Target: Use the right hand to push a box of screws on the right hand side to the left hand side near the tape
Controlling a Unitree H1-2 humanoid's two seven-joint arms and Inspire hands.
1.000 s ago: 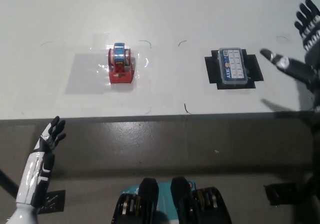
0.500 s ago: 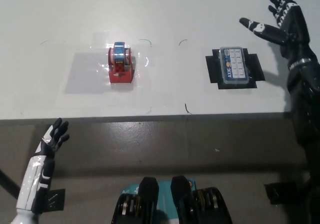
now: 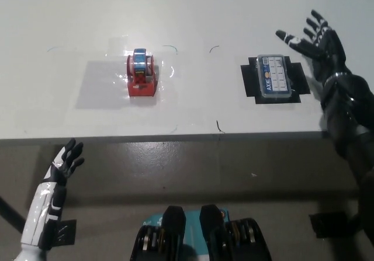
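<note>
A clear box of screws [image 3: 274, 77] with a blue label strip lies flat on a black tape mark [image 3: 251, 83] at the table's right. My black right hand [image 3: 317, 46] hovers open just right of and slightly beyond the box, fingers spread, not touching it. The red tape dispenser [image 3: 141, 73] with its blue roll stands on the table's left, inside a faint outlined patch. My white left hand [image 3: 63, 164] rests open below the table's front edge at lower left.
The white table [image 3: 193, 16] runs across the upper view; its front edge [image 3: 175, 136] crosses about mid-height, with grey floor below. Bare tabletop lies between the dispenser and the box.
My right hand has swung in from the far right edge toward the box and lowered beside it. The left hand has barely moved. Box and dispenser have not moved.
</note>
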